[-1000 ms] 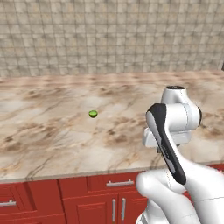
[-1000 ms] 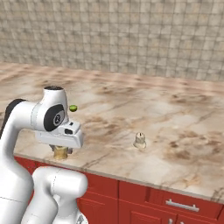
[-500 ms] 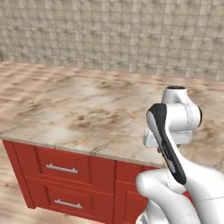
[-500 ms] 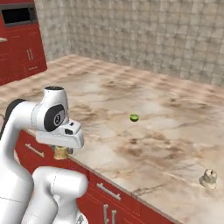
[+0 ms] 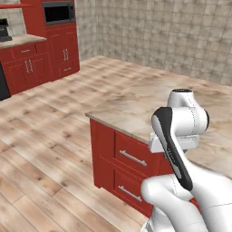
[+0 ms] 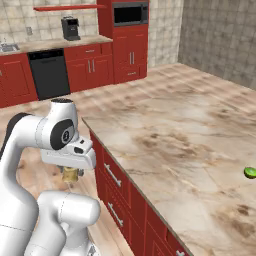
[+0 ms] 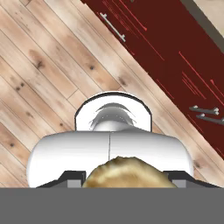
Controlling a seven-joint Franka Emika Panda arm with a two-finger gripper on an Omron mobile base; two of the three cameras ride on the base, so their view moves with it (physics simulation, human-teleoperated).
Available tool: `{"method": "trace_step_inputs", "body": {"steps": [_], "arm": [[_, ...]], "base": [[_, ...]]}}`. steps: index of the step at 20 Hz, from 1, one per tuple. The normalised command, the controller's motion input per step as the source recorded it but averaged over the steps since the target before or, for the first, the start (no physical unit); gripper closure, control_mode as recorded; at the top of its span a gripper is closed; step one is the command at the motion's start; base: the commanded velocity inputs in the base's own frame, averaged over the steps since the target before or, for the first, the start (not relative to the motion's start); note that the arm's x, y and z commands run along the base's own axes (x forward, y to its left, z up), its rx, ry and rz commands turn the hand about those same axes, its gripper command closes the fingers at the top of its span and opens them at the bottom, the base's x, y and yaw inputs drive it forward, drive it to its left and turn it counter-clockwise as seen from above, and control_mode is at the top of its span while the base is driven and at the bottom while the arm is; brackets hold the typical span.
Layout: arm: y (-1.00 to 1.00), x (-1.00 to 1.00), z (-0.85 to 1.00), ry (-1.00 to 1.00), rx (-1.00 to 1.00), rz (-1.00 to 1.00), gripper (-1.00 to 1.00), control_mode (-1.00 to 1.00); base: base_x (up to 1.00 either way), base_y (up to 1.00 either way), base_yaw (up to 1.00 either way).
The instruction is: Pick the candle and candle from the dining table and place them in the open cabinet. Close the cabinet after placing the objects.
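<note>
My gripper (image 6: 70,175) hangs beside the table's corner, over the wooden floor, shut on a golden-tan candle (image 6: 69,173). In the hand view the candle (image 7: 124,173) sits between the two dark fingertips (image 7: 72,176), with floor and red drawer fronts beyond it. The dining table (image 6: 175,145) is a marbled beige-and-brown stone top; its corner (image 5: 131,106) lies just left of my arm in the left base view. The other candle and the open cabinet are out of view.
A small green round thing (image 6: 250,173) lies on the table at the right. Red drawers (image 5: 131,158) with silver handles sit under the top. Across the wooden floor (image 5: 41,136) stand red kitchen units, a microwave (image 6: 130,13), a black dishwasher (image 6: 49,74) and a coffee machine (image 6: 70,28).
The whole picture has swung: the base has turned away from the table toward the kitchen's far side. The arm holds the same pose, with the candle still in the gripper.
</note>
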Motion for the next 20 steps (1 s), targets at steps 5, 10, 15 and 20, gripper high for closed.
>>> {"method": "trace_step_inputs", "body": {"steps": [5, 10, 15, 20], "arm": [[0.00, 0.00, 0.00, 0.00, 0.00, 0.00, 1.00, 1.00], [0.00, 0.00, 0.00, 0.00, 0.00, 0.00, 1.00, 1.00], [0.00, 0.00, 0.00, 0.00, 0.00, 0.00, 1.00, 1.00], [0.00, 0.00, 0.00, 0.00, 0.00, 0.00, 1.00, 1.00]], "base": [[0.13, 0.72, 0.72], [0.26, 0.61, 0.70], [0.22, 0.48, 0.63], [0.20, 0.36, 0.57]]}}
